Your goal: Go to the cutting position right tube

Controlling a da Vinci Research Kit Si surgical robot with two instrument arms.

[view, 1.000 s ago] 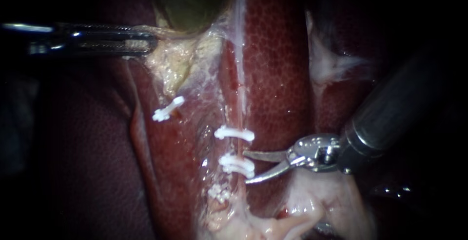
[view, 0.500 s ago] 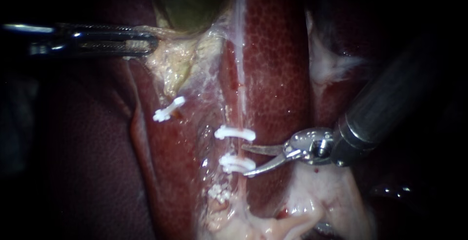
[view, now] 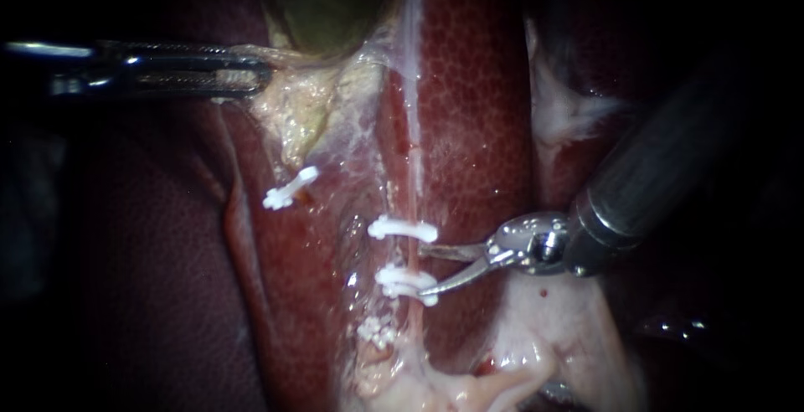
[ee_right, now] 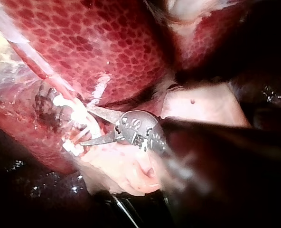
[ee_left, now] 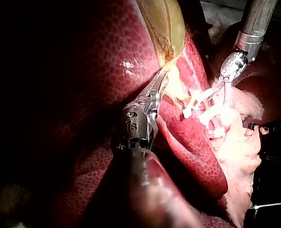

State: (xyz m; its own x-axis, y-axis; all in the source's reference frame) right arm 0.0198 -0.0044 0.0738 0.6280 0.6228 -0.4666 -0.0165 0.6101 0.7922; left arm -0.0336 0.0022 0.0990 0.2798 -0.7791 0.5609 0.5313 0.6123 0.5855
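The right tube point(view: 413, 253), mid-frame, carries three clips point(view: 403, 229). Our right instrument point(view: 423, 270) holds its blades open beside it, empty; the approach is nearly done, we judge. Next we slip them between the clips. Our left instrument point(view: 255, 73) clamps gallbladder point(view: 322, 2) tissue, upper left.

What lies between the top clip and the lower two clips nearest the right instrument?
A bare stretch of the right tube, the right instrument's open blades beside it; endoscope view.

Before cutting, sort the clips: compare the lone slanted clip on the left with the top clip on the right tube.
The lone clip sits slanted; the top clip lies nearly level across the right tube. The lone clip has no neighbour; the top clip has two more clips just below. The lone clip is nearer the gallbladder; the top clip is close to the right instrument. Both are white.
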